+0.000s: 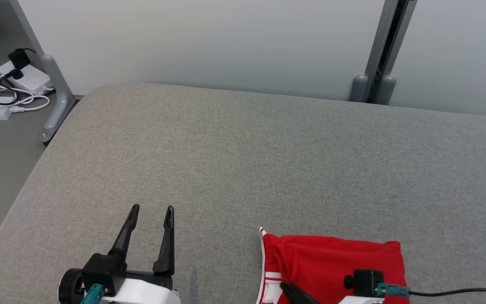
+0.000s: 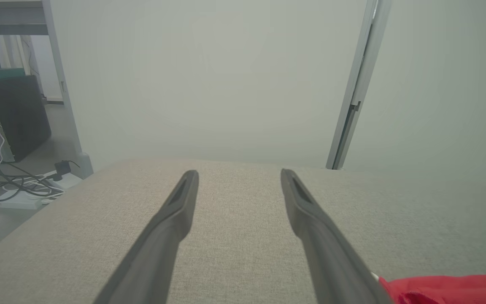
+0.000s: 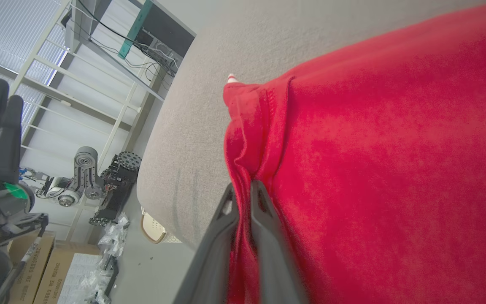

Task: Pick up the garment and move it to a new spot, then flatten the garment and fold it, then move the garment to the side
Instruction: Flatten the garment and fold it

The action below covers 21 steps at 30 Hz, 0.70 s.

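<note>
The red garment [image 1: 340, 259] lies in a compact rectangle at the head view's lower right on the grey upholstered surface [image 1: 243, 160]. It looks already folded, with the move aside apparently still to come. The right end effector [image 3: 243, 188] is pinched shut on a fold at its edge; the left end effector [image 1: 152, 209] gapes wide, empty.

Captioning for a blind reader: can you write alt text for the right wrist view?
The right gripper, shut, pinches a fold near the edge of the red garment, which lies on a grey fabric surface.
</note>
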Available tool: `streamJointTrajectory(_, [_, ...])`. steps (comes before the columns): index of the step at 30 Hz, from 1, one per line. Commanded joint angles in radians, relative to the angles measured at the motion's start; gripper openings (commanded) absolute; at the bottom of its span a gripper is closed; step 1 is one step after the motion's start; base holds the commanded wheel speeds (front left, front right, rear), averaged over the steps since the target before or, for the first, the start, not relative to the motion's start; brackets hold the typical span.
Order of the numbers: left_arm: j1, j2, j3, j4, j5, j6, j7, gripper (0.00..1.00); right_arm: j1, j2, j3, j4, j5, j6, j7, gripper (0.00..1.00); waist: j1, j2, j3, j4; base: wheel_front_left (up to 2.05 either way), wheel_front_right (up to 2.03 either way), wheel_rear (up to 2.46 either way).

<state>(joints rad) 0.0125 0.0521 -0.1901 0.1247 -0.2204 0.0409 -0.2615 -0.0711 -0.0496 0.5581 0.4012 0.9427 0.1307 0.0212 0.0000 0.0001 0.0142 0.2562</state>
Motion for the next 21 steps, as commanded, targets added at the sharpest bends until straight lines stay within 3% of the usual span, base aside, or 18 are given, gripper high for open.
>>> streamJointTrajectory(1, [0.001,0.003,-0.001,0.006,0.006,0.000,-0.005,1.00,-0.020,-0.002,0.037,-0.009,0.026,0.000,0.002,1.00,0.0000,-0.0001,-0.001,0.002,0.00,0.00,0.00])
streamJointTrajectory(7, [0.003,0.003,0.001,0.015,0.008,0.001,-0.005,1.00,-0.034,-0.005,0.112,-0.038,0.079,0.000,0.006,1.00,0.0000,-0.0001,-0.014,-0.007,0.00,0.00,0.00])
streamJointTrajectory(13, [0.002,0.002,0.002,0.009,0.004,0.005,-0.004,1.00,-0.044,-0.005,0.115,-0.071,0.075,0.000,0.007,1.00,0.0000,-0.0001,-0.023,-0.027,0.00,0.00,0.00])
streamJointTrajectory(16, [0.004,0.002,0.001,0.005,0.001,0.005,-0.005,1.00,-0.049,-0.005,0.064,-0.085,0.026,0.000,-0.002,1.00,0.0000,-0.0001,-0.027,-0.046,0.00,0.00,0.00])
streamJointTrajectory(21, [0.005,0.002,0.004,-0.010,-0.004,0.011,-0.004,1.00,-0.059,-0.023,-0.104,-0.132,-0.134,0.000,-0.002,1.00,0.0000,-0.0001,-0.035,-0.089,0.00,0.00,0.00])
